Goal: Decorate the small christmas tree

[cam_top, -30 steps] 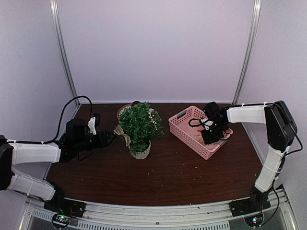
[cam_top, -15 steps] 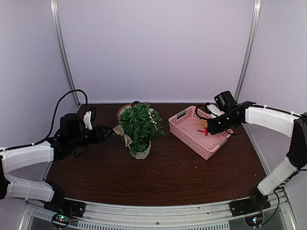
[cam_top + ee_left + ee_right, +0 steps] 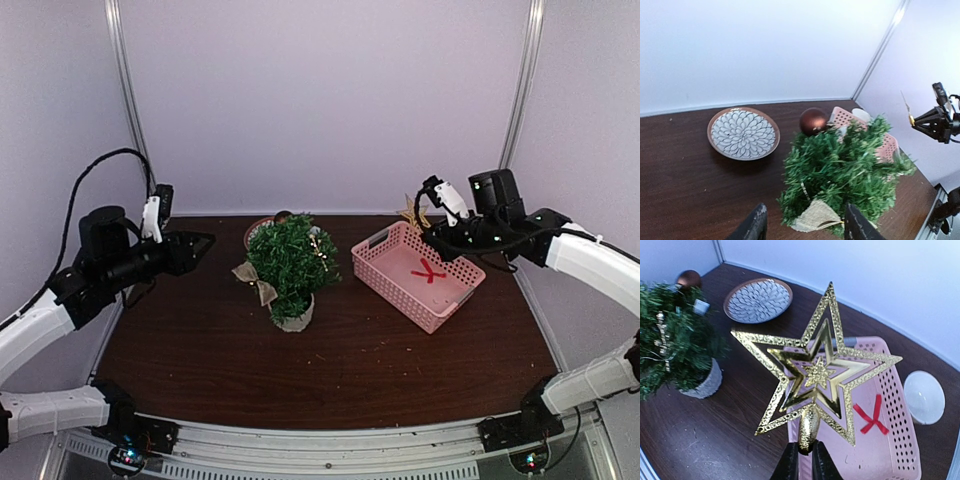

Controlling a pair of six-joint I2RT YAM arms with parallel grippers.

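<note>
The small christmas tree (image 3: 292, 265) stands in its whitish pot mid-table, with a burlap bow (image 3: 256, 281) hanging on its left side. It also shows in the left wrist view (image 3: 850, 167) and the right wrist view (image 3: 670, 345). My left gripper (image 3: 205, 241) is open and empty, raised to the left of the tree, with the bow (image 3: 817, 217) below between its fingers. My right gripper (image 3: 430, 231) is shut on the stem of a gold star topper (image 3: 815, 365) and holds it upright above the pink basket (image 3: 380, 262).
A red ribbon bow (image 3: 430, 271) lies in the basket. A patterned plate (image 3: 743, 133) and a brown ball ornament (image 3: 813, 121) sit behind the tree. A white round object (image 3: 924, 396) lies on the table beside the basket. Walls close off the back and sides.
My right gripper has lifted the gold star out of the basket, up and back. My left gripper has let go of the burlap bow and drawn away left and upward.
</note>
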